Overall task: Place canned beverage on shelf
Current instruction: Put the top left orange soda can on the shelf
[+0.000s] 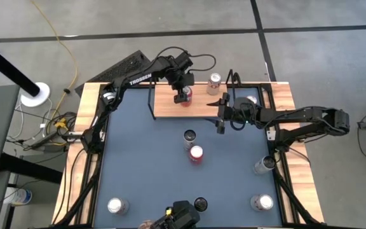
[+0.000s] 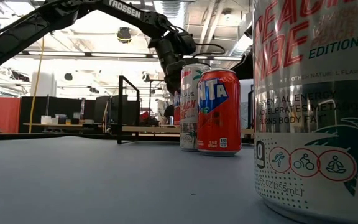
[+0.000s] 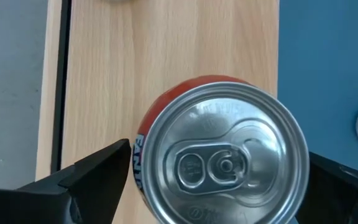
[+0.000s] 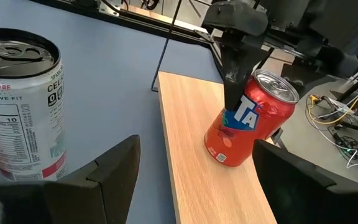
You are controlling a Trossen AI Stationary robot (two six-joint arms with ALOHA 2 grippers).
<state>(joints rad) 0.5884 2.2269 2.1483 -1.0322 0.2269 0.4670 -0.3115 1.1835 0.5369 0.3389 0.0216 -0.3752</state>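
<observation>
The shelf (image 1: 199, 107), a light-wood board on a black wire frame, stands at the table's far middle. A red Fanta can (image 1: 183, 97) is tilted on the board; it also shows in the right wrist view (image 4: 244, 127). My left gripper (image 1: 183, 89) is right above the can and shut on it; in the left wrist view my left gripper (image 3: 219, 180) straddles the can top (image 3: 222, 158). My right gripper (image 1: 220, 116) is open and empty at the shelf's near right edge; in its own view, my right gripper (image 4: 197, 186) faces the board. My left gripper pinches the red can's side wall just below the rim (image 3: 140, 152) between its two fingers, one on each side. The fingers (image 4: 234, 87) come from above, pointing down. The can leans with the edge of its base (image 4: 227, 160) on the shelf board.
A white Celsius can (image 1: 189, 136) and a second red can (image 1: 196, 154) stand mid-table. More cans stand on the shelf (image 1: 215, 81) board, at the right (image 1: 264, 165), and near the front corners (image 1: 116, 205) (image 1: 261, 202). One Celsius can (image 2: 316, 106) is close to the low camera.
</observation>
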